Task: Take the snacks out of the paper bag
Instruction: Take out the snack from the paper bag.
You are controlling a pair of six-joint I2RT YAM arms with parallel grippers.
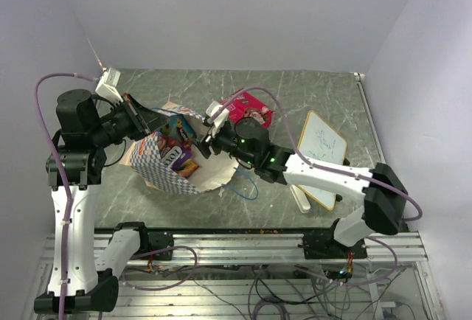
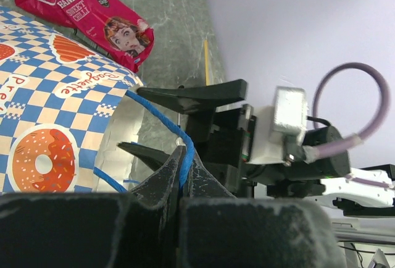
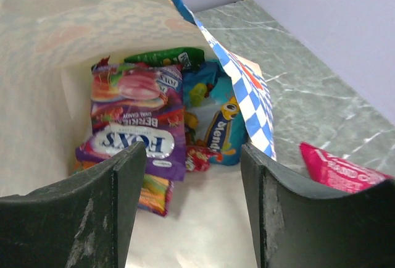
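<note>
The checkered paper bag (image 1: 164, 167) lies on its side, mouth open toward the right. My left gripper (image 2: 182, 158) is shut on its blue string handle (image 2: 157, 115), holding the mouth up. My right gripper (image 3: 192, 181) is open at the bag's mouth, just inside the cream lining (image 3: 55, 52), and holds nothing. Inside lie a purple packet (image 3: 139, 126), a blue-green packet (image 3: 219, 126), a small red packet (image 3: 199, 157) and an orange striped one (image 3: 154, 195). The larger red bag (image 1: 249, 108) lies on the table outside, behind the right gripper.
A wood-framed whiteboard (image 1: 322, 156) lies to the right under the right arm. A white marker (image 1: 301, 200) lies near the front edge. Walls close the table at the back and both sides.
</note>
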